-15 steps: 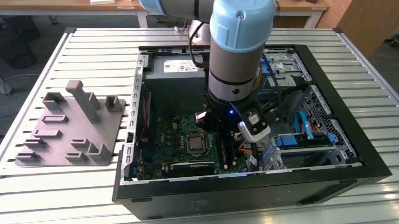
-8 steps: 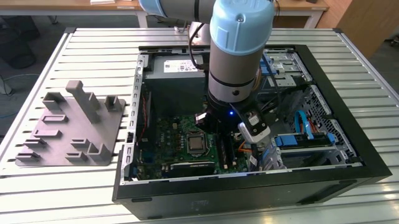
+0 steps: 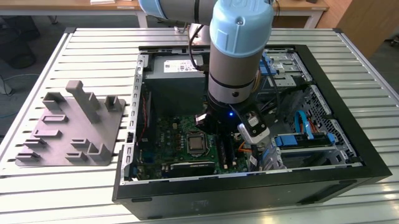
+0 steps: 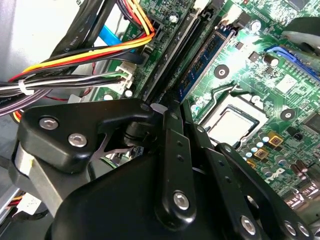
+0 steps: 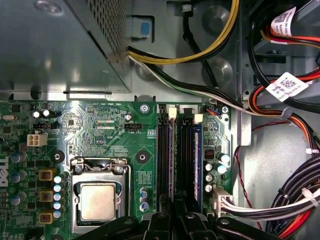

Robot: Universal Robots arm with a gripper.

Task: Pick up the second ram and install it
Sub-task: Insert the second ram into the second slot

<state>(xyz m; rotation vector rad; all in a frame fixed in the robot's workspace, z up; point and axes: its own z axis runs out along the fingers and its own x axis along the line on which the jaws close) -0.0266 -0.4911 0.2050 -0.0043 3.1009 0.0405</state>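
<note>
Black linkages of the jaws (image 4: 170, 165) crowd the second wrist view, converging low over the black memory slots (image 5: 172, 160) of the green motherboard (image 5: 100, 125); they are shut, but whether they are pinching anything cannot be told. Just beyond them, the second ram (image 4: 202, 62), a thin blue-green stick, stands on edge in a slot. Beside the slots sits the silver processor (image 5: 97, 201). Farther off, bundled cables (image 5: 280, 200) run along the case (image 3: 349, 154). Well apart, on the slatted surface (image 3: 93, 56), rests the grey block (image 3: 72, 128).
</note>
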